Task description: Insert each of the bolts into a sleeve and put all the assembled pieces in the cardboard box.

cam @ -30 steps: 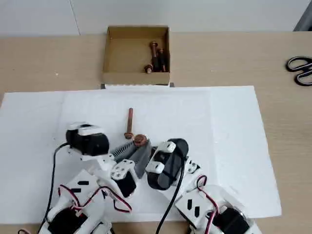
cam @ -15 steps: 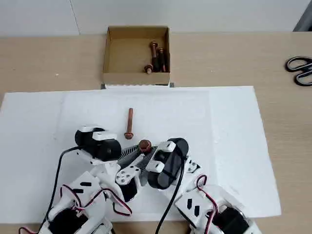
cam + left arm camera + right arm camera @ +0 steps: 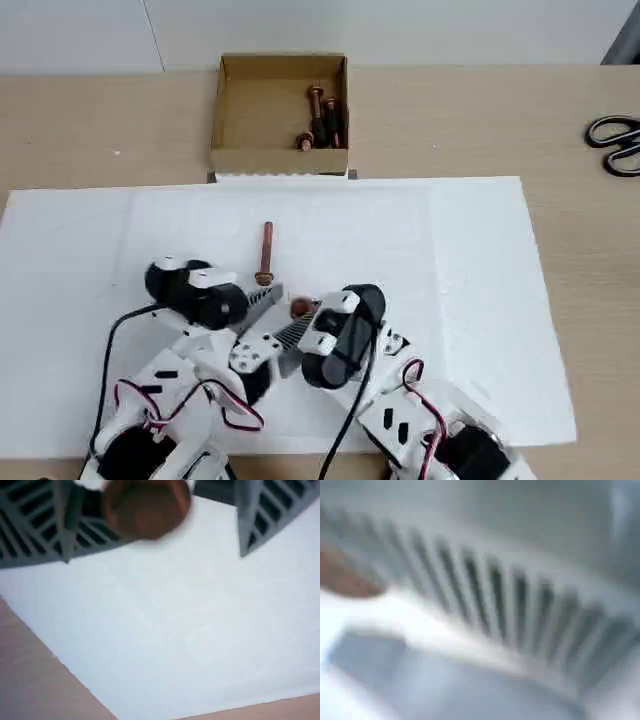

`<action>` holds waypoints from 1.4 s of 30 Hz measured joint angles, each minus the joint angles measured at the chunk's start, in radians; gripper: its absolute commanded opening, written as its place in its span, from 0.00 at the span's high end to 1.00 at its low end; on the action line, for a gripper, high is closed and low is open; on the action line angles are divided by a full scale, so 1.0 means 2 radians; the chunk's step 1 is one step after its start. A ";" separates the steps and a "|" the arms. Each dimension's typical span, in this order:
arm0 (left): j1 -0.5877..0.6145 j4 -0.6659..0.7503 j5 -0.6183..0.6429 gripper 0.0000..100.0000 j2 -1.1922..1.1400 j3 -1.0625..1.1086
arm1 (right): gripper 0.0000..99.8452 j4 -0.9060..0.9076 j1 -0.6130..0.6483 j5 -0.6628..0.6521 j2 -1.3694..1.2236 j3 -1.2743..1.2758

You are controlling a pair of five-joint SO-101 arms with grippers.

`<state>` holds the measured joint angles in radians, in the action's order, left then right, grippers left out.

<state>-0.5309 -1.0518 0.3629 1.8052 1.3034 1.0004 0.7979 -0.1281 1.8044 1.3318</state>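
1. Since a second ago the left claw (image 3: 154, 555) has swung in closer to the right claw (image 3: 310, 320). The copper bolt head (image 3: 300, 306) between them has slid back toward the arm bases.
2. I see bare table (image 3: 90, 120) beyond both claws and out to either side of them.
3. A white sheet (image 3: 470, 260) lies under both claws.
4. The cardboard box (image 3: 232, 110) sits well beyond the claws, just past the sheet's far edge. The assembled pieces (image 3: 320, 118) lie together against one of its walls.
5. My left claw is spread wide and grips nothing. The bolt head sits right by one of its ribbed fingers (image 3: 40, 525), and I cannot tell if they touch.
6. My right claw is pressed in just beside the left one, at the bolt head. I cannot tell whether it is open or closed.
7. Scissors (image 3: 615, 145) lie far out on the right claw's outer side.
8. A loose bolt (image 3: 266, 252) lies on the sheet just beyond the left claw, between it and the box, with its head end nearer the claw.
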 measured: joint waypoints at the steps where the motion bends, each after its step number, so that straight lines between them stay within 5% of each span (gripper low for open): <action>1: 0.004 -0.002 -0.002 0.79 0.000 -0.007 | 1.00 0.000 0.000 0.000 0.000 -0.001; 8: 0.008 -0.020 -0.004 0.80 0.000 -0.043 | 1.00 0.000 0.002 0.000 0.001 -0.001; 14: 0.015 -0.030 -0.004 0.99 0.000 -0.079 | 1.00 0.000 -0.021 0.000 0.001 -0.001; 21: 0.104 -0.030 -0.031 0.99 0.000 -0.079 | 1.00 0.000 -0.064 0.000 0.001 -0.001; 30: 0.274 0.001 -0.137 0.99 0.000 0.044 | 1.00 0.000 -0.133 0.021 0.001 -0.001; 42: 0.288 0.041 -0.154 0.99 0.000 0.178 | 1.00 -0.116 -0.158 0.055 -0.035 0.020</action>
<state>0.0460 -0.9705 0.0545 1.8052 1.6594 0.7687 0.4818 -0.0176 1.7338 1.3717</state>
